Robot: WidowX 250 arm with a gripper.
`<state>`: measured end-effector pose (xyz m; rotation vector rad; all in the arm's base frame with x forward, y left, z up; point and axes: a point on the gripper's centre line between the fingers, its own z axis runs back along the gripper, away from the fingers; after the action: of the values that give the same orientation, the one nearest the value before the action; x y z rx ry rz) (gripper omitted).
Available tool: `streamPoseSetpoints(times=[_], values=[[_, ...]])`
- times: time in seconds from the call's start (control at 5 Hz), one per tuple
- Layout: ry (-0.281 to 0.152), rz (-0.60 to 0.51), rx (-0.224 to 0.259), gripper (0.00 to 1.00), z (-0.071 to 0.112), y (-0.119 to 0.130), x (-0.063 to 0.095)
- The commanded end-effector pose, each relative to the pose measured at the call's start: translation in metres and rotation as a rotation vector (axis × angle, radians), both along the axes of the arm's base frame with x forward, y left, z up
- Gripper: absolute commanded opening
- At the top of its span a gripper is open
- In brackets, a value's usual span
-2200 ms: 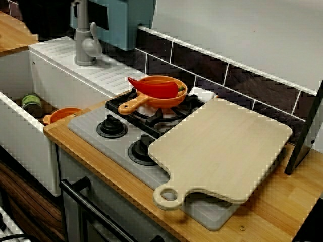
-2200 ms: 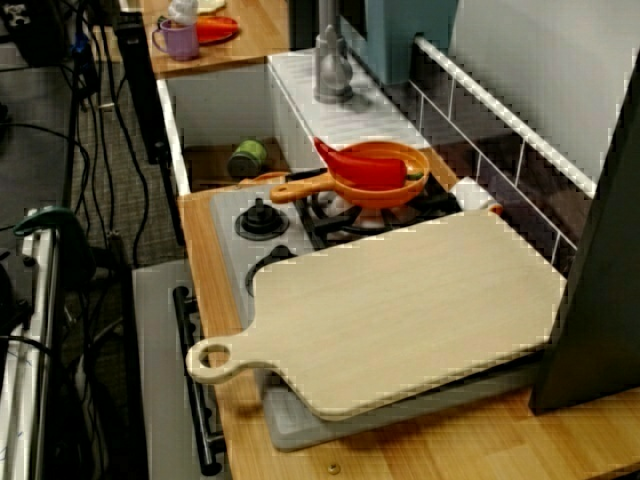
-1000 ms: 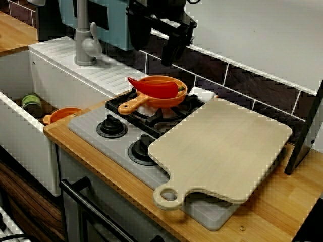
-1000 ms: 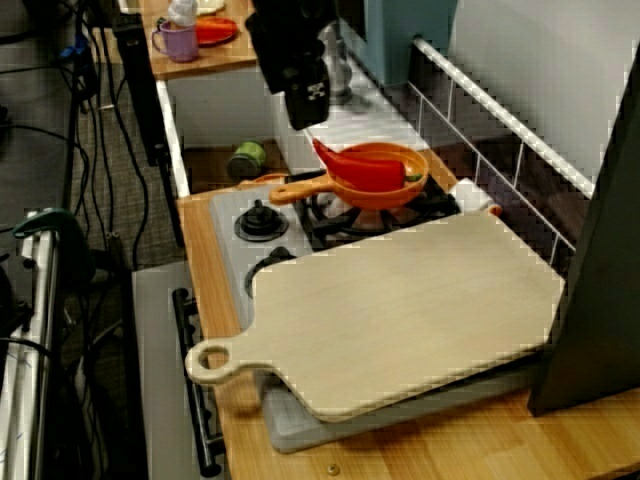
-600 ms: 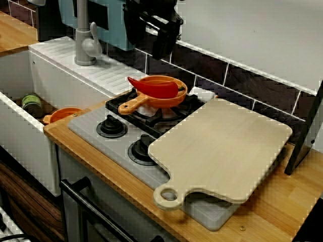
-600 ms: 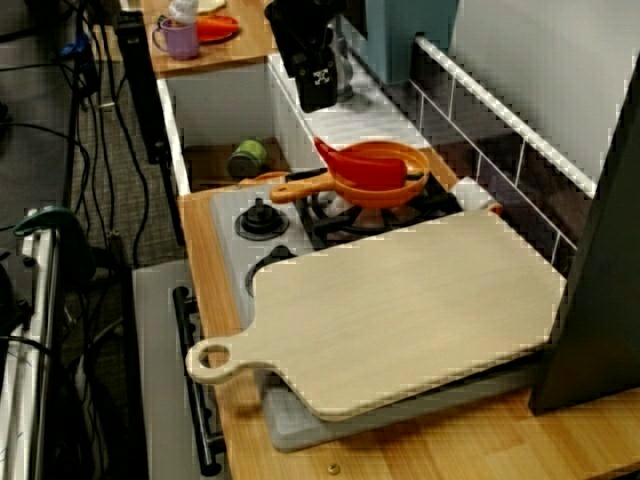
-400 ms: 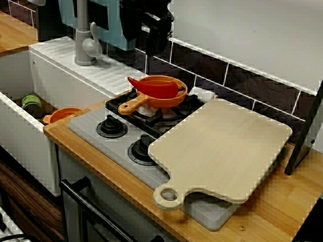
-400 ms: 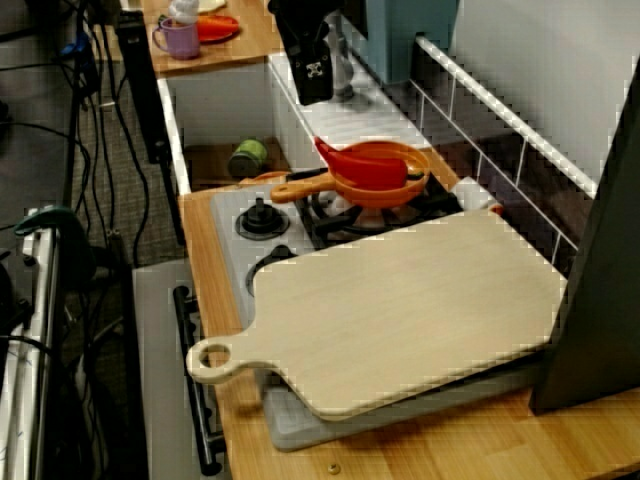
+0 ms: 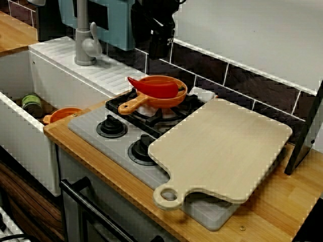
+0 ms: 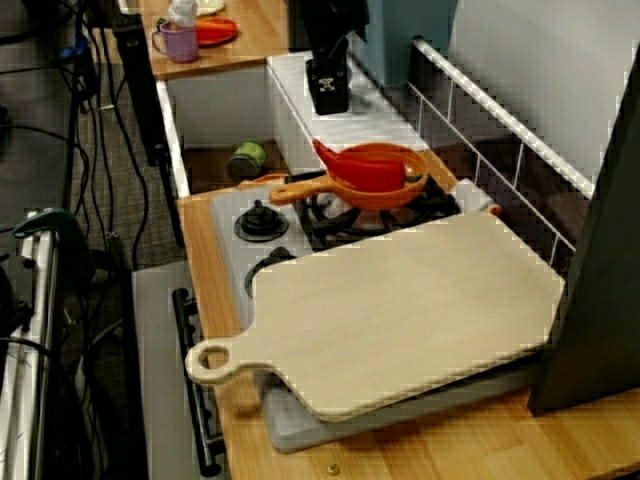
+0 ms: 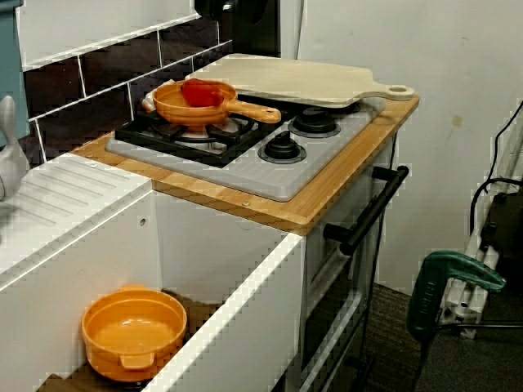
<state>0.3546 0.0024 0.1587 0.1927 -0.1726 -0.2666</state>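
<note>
My black gripper (image 9: 157,49) hangs in the air above the white draining board, up and behind the orange pan (image 9: 162,97). From the stove's end, the gripper (image 10: 328,98) is over the draining board just beyond the pan (image 10: 385,190) and touches nothing. Its jaws blend into the dark tiles, so I cannot tell how they stand. The pan sits on the back left burner with a red pepper (image 9: 154,86) in it. A pale wooden cutting board (image 9: 222,148) covers the stove's right half. From the sink side I see the pan (image 11: 192,108), the pepper (image 11: 198,91) and the board (image 11: 294,80).
A grey faucet (image 9: 85,38) stands on the draining board. The sink holds an orange bowl (image 11: 133,331) and a green can (image 9: 31,103). A black panel (image 9: 305,136) leans at the counter's right end. A purple mug (image 10: 178,40) is on the far counter.
The gripper, absent 2.2 s ago, came down into view over the draining board, behind the pan. Pan, pepper and board have not moved.
</note>
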Motion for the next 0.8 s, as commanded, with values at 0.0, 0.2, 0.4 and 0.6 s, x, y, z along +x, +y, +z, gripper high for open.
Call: streamPoseSetpoints(times=[0.0,0.2,0.4,0.6], values=[[-0.033,-0.013,0.036,1.00,-0.013,0.011,0.028],[-0.022,0.006,0.049,1.00,-0.032,0.013,0.033],[-0.018,0.020,0.040,1.00,-0.040,0.014,0.033],[-0.002,0.036,0.046,1.00,-0.052,0.012,0.033]])
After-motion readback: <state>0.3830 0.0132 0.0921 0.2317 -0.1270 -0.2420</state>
